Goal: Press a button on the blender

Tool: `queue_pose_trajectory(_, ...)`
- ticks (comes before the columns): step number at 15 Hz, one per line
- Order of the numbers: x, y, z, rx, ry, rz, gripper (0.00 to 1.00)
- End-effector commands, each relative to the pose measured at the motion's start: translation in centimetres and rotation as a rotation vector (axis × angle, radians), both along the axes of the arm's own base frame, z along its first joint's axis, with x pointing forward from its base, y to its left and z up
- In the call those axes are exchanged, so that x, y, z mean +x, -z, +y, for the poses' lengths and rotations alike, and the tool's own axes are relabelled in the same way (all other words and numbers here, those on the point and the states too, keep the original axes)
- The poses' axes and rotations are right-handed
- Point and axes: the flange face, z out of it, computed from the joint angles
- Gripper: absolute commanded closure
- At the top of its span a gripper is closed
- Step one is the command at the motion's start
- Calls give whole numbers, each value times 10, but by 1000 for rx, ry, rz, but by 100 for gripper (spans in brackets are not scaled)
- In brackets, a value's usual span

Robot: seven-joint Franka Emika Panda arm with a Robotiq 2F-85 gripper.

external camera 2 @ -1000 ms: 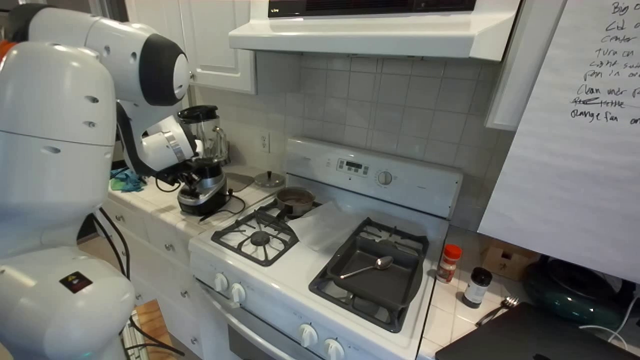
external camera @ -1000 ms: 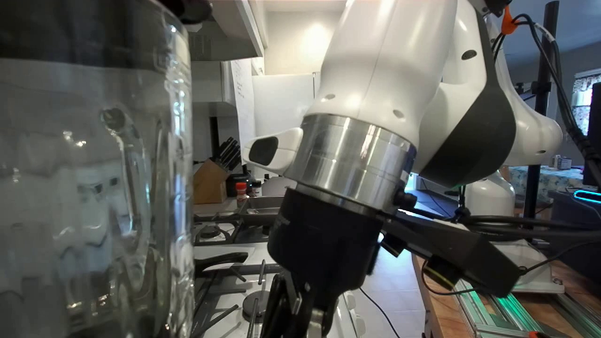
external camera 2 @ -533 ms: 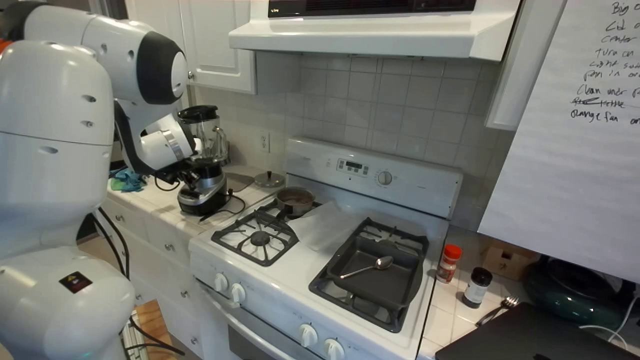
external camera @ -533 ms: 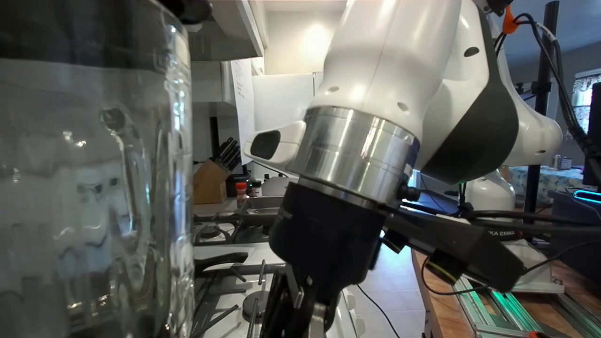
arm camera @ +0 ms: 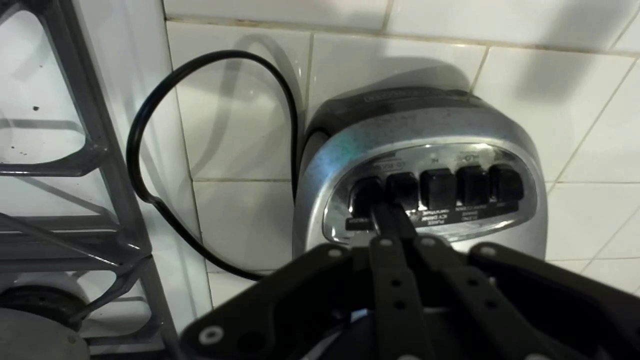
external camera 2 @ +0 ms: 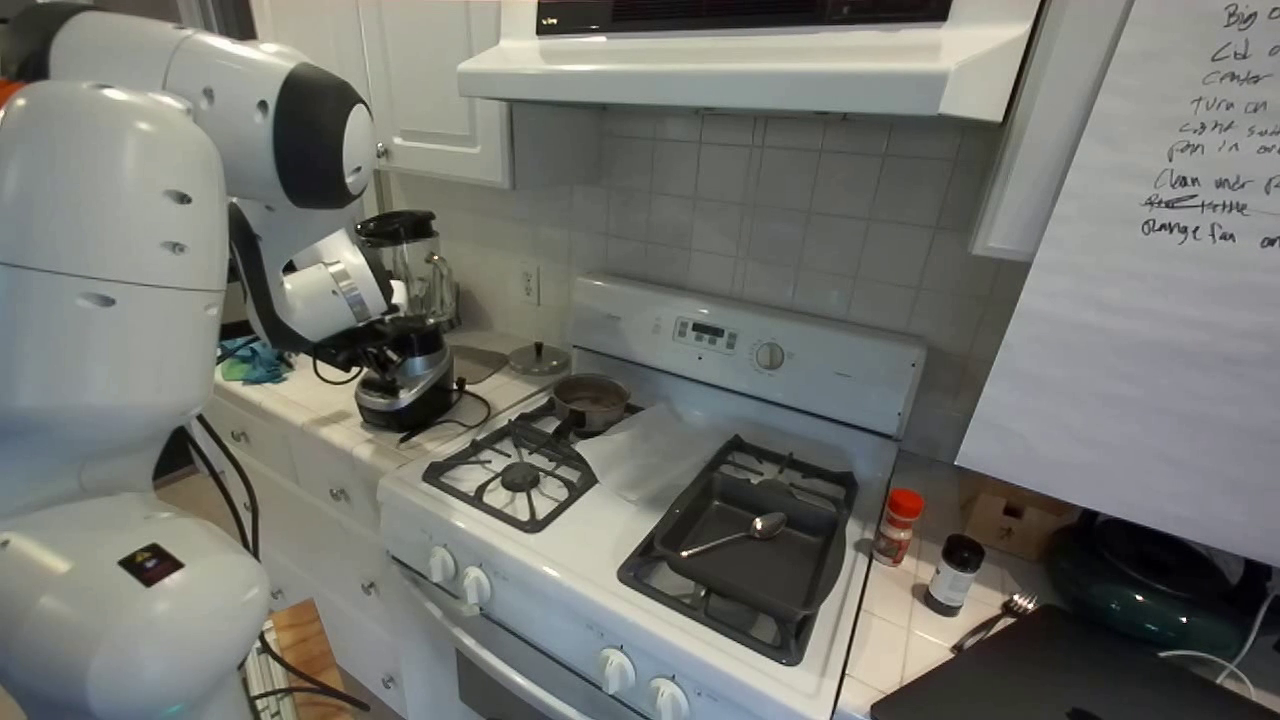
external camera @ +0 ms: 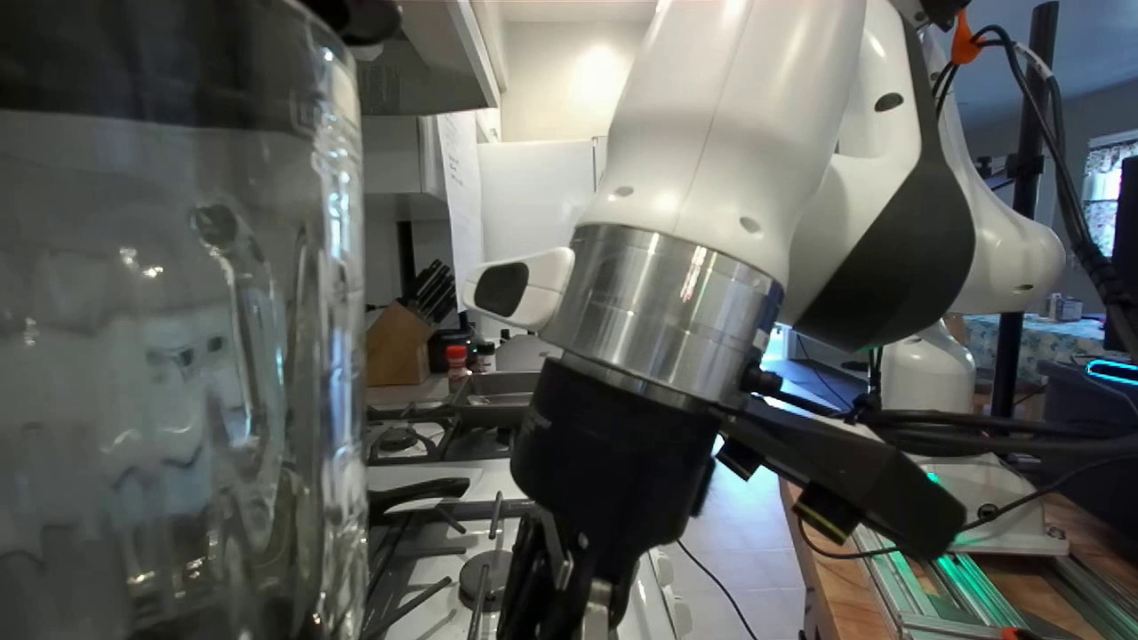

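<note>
Jaws together over the blender's (arm camera: 420,126) buttons (arm camera: 438,189), contact unclear; open room separates it from the surface's (arm camera: 250,220) edge beside the stove (arm camera: 117,60), crossed by the cord (arm camera: 294,145).

Inward of the long edge of the wooden desk (external camera: 840,591), a glossy white base (external camera: 987,511) is showing a small green glint. Beyond that edge, white shells (external camera: 733,107) are covering the arm, grey caps (external camera: 751,224) are dotting them, and a charcoal panel (external camera: 898,258) is wrapping one joint. A brushed-metal collar (external camera: 667,311) is banding the wrist. The matte black gripper (arm camera: 391,212) is displaying silver screws (arm camera: 211,335). Black cables (external camera: 1102,271) are sprouting near an orange fitting (external camera: 965,43), and a dark label (external camera 2: 152,564) is bearing a small yellow mark.
</note>
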Motion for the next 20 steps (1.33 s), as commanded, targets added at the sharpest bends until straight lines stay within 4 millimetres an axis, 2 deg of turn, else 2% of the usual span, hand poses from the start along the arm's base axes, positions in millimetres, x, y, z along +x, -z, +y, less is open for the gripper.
queue_pose_trajectory(1,-1,2,-9,-33,2,-3,100)
queue_pose_trajectory(9,1,17,-11,-6,-19,0,100)
queue_pose_trajectory(14,-12,43,-9,-10,-63,41,100)
queue_pose_trajectory(20,-12,49,-9,-51,-109,37,100)
